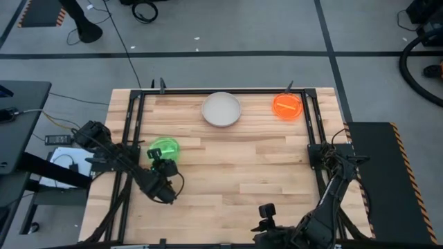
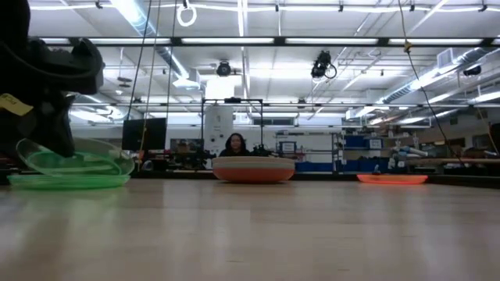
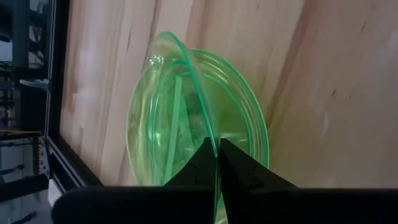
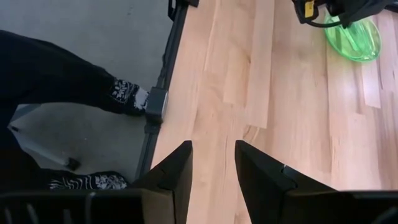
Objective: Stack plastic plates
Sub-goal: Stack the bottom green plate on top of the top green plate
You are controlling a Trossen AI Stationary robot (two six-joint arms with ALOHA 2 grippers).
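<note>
Across the wooden counter (image 1: 228,166), my left end effector (image 1: 163,166) pinched a tilted green plate (image 3: 180,93) by its rim directly over the flat green stack (image 2: 69,181), while my right end effector (image 4: 212,163) waited spread, well apart.

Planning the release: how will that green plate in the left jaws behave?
The green plate, pinched by its rim in the left gripper, looks thin, so probably light and flexible. It hangs tilted over another green plate, so it may slide when released.

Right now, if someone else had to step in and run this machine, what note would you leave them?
Left gripper: shut on the rim of a translucent neon green plastic plate, tilted over the green plates lying at the table's left.
Right gripper: open, empty, waiting at the near right edge.
Off-white plate and translucent orange plates sit at the far side, apart.
Left: release the green one, then bring the piles together.
</note>
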